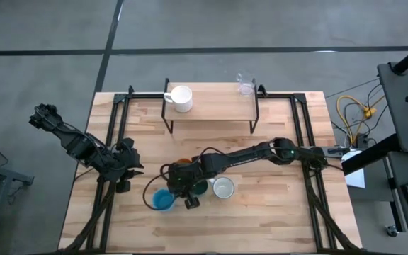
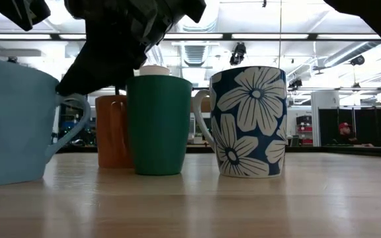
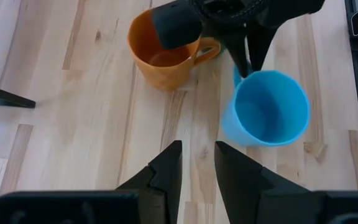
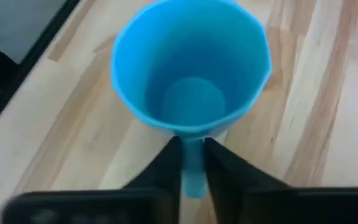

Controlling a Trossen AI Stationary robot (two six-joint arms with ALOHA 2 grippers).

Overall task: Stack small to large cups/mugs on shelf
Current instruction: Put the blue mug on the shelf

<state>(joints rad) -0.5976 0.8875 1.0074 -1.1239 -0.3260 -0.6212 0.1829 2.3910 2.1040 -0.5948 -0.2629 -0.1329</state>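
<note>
Right gripper (image 4: 192, 163) clamping light blue mug (image 4: 191, 68) handle, wooden tabletop (image 1: 275, 212); left gripper (image 3: 197, 163) parted

Robot body: two matte black jointed arms.
We note the left arm (image 1: 83, 145) and right arm (image 1: 261, 152) are built of dark blocky segments; a small green light glows on the right arm's joint (image 1: 287, 150). The left gripper (image 3: 196, 165) has two black wedge-shaped fingers tapering to narrow tips; the right gripper (image 4: 192, 163) has similar dark, flat-faced fingers.

Yellow cables (image 1: 353, 113) lie right of the wooden table (image 1: 275, 212).
</note>
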